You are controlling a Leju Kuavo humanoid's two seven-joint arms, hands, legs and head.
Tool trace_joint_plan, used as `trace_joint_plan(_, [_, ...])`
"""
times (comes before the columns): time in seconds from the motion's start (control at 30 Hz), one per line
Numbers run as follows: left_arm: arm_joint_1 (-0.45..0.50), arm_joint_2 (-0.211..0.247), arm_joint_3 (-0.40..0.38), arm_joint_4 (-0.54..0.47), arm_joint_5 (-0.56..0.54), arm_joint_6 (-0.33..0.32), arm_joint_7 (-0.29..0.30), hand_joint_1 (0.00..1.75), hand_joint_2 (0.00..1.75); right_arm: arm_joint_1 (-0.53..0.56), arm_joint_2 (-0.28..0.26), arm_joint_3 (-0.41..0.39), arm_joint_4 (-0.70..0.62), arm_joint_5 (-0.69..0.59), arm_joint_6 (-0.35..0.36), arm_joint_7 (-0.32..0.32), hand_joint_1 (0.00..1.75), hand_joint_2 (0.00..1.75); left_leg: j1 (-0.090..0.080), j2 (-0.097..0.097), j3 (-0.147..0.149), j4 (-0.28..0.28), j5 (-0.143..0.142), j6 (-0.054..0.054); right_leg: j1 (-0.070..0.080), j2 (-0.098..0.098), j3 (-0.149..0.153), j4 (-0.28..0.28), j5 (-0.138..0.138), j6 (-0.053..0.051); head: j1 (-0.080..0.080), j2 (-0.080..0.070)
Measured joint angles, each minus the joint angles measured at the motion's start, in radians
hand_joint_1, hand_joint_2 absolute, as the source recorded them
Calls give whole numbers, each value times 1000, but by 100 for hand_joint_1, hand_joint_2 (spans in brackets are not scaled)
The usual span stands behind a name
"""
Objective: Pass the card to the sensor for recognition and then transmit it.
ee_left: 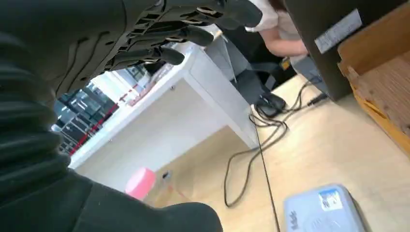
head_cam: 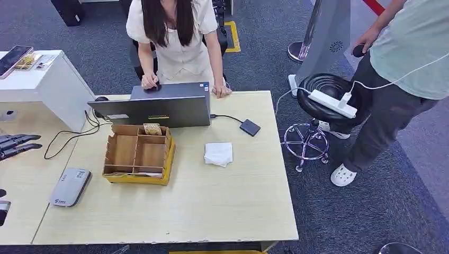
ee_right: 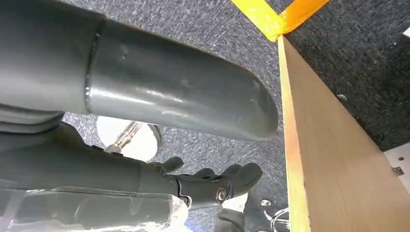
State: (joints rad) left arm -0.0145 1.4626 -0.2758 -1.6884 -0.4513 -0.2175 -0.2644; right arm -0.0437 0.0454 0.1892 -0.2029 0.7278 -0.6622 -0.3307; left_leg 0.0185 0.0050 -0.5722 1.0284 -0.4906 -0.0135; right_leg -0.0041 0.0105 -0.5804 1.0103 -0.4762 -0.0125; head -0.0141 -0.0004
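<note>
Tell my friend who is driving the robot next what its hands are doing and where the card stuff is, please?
Left hand: off the desk's left edge, fingers stretched out and apart, holding nothing.
Right hand: hanging low beside the desk's side panel; nothing plainly held, though its grip is hard to read.
Grey sensor: flat on the desk, front left.
Cardboard organiser: in front of the laptop; a small item sits in a rear compartment, too small to identify as the card.
Done: nothing visibly.
Left: pick the card, present it to the sensor, hand it on.

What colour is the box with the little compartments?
Brown cardboard box with yellow edge, clearest in head view.
</note>
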Motion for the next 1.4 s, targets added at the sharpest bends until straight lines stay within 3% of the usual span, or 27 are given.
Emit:
trace_joint_plan(0.27, [203,-48,110,-40,-67,12,13,0,175,1,0,0,0,8,0,3,0,0,0,0,0,0,0,0,0,0,0,0,0,0,0,0])
trace_joint_plan(0.6, [275,-100,183,-47,-74,3,10,0,175,1,1,-1,0,9,0,5,0,0,0,-1,0,0,0,0,0,-1,0,0,0,0,0,0])
trace_joint_plan(0.73, [280,-174,192,-48,-126,-19,36,0,175,1,1,-2,0,10,-1,14,0,0,0,-1,-1,0,0,0,0,-1,0,0,0,0,0,0])
trace_joint_plan(0.93, [255,-311,158,-46,-220,11,62,0,175,1,6,-10,0,11,-3,19,0,0,0,-2,-1,0,0,0,0,-3,0,0,0,0,0,0])
trace_joint_plan(1.07, [249,-349,140,-45,-225,13,71,0,175,1,6,-11,0,11,-5,21,0,0,0,-2,-1,0,0,0,0,-3,0,0,0,0,0,0])
trace_joint_plan(1.27, [220,-442,111,-37,-297,24,143,0,175,2,11,-17,0,8,-8,33,0,0,0,-3,-1,0,0,0,0,-4,0,0,0,0,0,0])
trace_joint_plan(1.4, [201,-529,76,-22,-380,75,215,0,175,4,15,-19,0,7,-14,40,0,0,-1,-4,-1,0,0,0,-1,-4,0,0,0,0,0,0])
